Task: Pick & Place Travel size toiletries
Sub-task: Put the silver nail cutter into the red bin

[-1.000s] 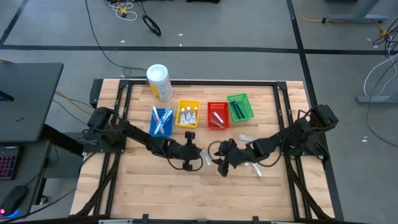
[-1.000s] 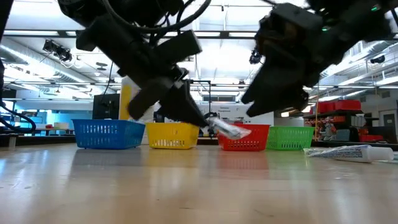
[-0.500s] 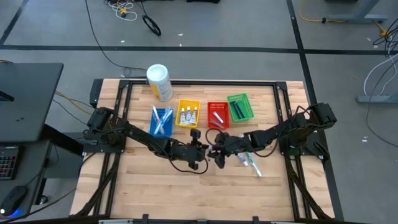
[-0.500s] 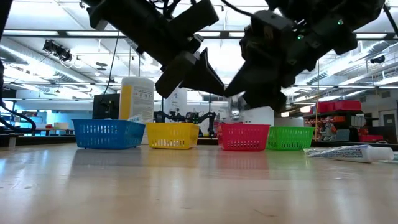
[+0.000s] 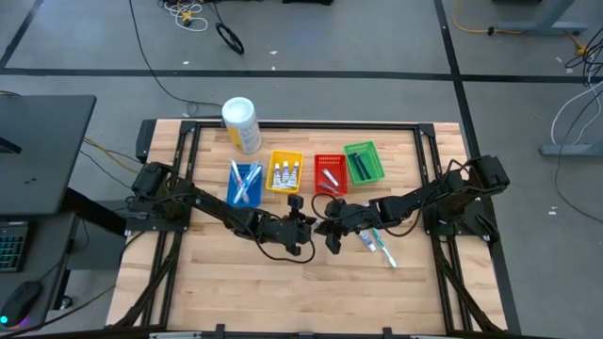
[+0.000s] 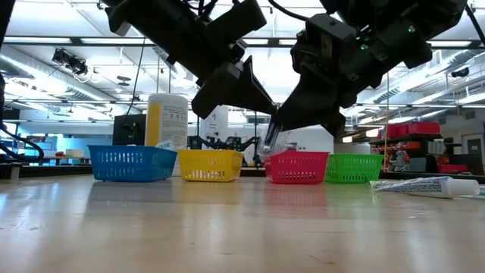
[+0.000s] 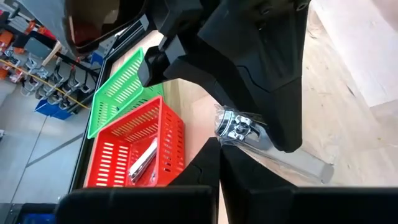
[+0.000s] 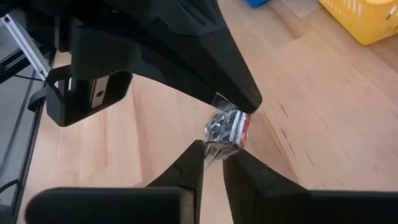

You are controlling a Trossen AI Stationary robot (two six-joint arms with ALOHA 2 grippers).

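High view, left to right: the left tool (image 5: 309, 226) sits mid-desk with its fingers pressed together on a small clear-wrapped razor (image 8: 225, 129), held up off the desk (image 5: 236, 282). Meeting it tip to tip, the right tool (image 5: 327, 227) has its fingers nearly together around the same packet's other end. Behind them stand the blue basket (image 5: 244, 183), yellow basket (image 5: 285, 171), red basket (image 5: 330, 174) and green basket (image 5: 364, 161), each holding toiletries. Further right, a toothpaste tube (image 5: 369, 240) and toothbrush (image 5: 387, 255) lie on the desk.
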